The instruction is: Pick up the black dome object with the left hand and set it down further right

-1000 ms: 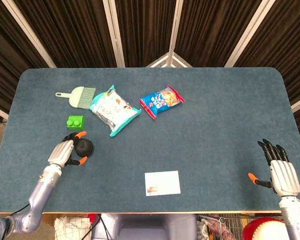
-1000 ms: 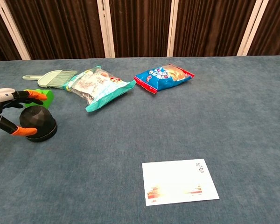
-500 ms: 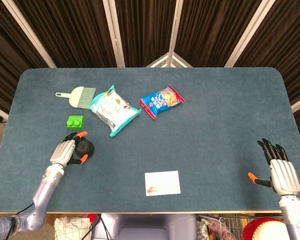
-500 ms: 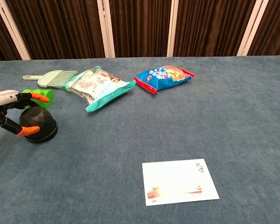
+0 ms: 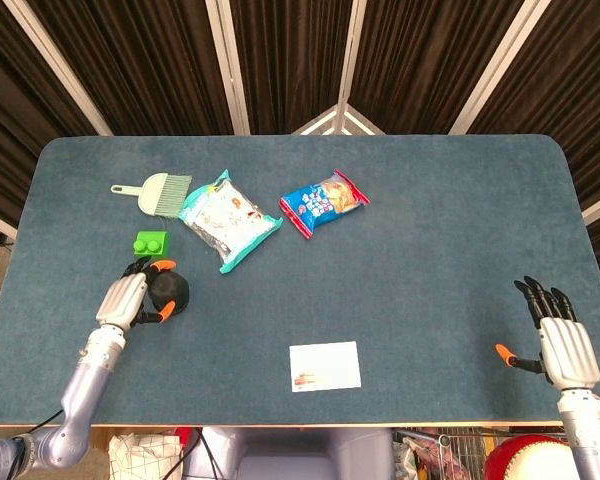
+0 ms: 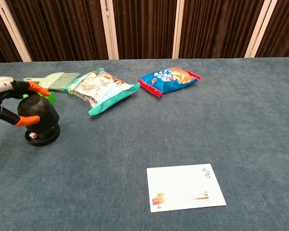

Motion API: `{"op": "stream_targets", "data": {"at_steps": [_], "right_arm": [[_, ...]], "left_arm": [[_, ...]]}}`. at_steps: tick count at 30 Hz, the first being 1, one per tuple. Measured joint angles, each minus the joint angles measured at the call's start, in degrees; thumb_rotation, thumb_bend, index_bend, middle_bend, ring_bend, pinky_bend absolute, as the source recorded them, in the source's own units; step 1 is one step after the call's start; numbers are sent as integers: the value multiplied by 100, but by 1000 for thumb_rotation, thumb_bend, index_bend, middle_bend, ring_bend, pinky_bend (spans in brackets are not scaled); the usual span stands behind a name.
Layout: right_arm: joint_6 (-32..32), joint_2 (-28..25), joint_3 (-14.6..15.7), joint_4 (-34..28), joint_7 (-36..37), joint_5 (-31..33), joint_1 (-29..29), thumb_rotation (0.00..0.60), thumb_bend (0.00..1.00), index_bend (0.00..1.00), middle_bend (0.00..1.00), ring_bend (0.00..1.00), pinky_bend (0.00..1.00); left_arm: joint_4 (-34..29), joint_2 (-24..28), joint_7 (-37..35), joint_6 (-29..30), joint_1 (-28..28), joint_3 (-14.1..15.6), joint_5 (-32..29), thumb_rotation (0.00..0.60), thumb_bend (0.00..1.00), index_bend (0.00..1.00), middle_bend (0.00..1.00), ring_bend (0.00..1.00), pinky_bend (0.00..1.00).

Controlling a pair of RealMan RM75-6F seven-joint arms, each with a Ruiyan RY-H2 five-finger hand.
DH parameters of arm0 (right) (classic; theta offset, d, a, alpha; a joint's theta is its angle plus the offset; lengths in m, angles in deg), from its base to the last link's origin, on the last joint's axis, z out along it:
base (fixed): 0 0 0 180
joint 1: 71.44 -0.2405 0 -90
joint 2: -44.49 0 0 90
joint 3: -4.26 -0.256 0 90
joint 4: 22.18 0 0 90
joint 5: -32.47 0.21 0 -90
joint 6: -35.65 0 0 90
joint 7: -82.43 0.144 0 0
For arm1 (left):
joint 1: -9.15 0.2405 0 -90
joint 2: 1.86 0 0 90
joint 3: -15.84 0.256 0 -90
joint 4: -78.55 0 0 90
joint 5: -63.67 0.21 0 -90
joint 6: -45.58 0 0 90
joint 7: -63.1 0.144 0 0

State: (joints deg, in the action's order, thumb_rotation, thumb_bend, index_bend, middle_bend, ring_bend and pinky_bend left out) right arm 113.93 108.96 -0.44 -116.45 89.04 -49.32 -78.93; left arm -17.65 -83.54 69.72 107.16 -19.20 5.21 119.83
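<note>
The work surface is a blue-grey carpeted table point(image 5: 430, 250) with rounded corners, backed by dark brown pleated curtains point(image 5: 280, 60) divided by pale vertical strips. Positions below are given relative to the white card point(image 5: 325, 365), which lies flat near the front edge. Well to the card's left, the left hand point(image 5: 128, 298) grips the black dome object point(image 5: 170, 290), with orange-tipped fingers point(image 6: 34, 88) wrapped over the top and front of the dome. In the chest view the dome point(image 6: 38, 115) is tilted, lifted clear of its separate round base, which lies flat on the table with a die on it. A green block point(image 5: 150, 243) sits behind the dome, further from the card. A pale green hand brush point(image 5: 155, 192) lies beyond that, with a teal-edged snack bag point(image 5: 228, 218) beside it and a blue and red snack bag point(image 5: 323, 202) directly behind the card, well apart from it. The right hand point(image 5: 558, 340) rests far to the card's right at the front edge, fingers extended and apart, holding nothing. Compared with a second ago, the dome has risen and tipped in the left hand's grasp rather than sitting flat; all other items are unchanged in position.
</note>
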Motion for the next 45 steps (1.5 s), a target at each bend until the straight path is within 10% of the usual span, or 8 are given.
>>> {"op": "stream_targets", "data": {"at_steps": [8,37,45], "right_arm": [[7,12,30,-28,-19,-60,-1,600,221,102,66,124,36],[58,-28,18,26,144,-73,17,600,221,102,66,124,36],[45,-20,2,68,205,-50,10,600,222,102,66,124,36]], "left_arm": [[-696,328,55,209,-43,-234,116,600,628,220,377,0,0],[209,-802,1222,-453,-1128,-231,-1327,600,611,203,292,0,0],[306,-914,1393,-451,-1199,-101,-1441,600,354,94,0,0,0]]}}
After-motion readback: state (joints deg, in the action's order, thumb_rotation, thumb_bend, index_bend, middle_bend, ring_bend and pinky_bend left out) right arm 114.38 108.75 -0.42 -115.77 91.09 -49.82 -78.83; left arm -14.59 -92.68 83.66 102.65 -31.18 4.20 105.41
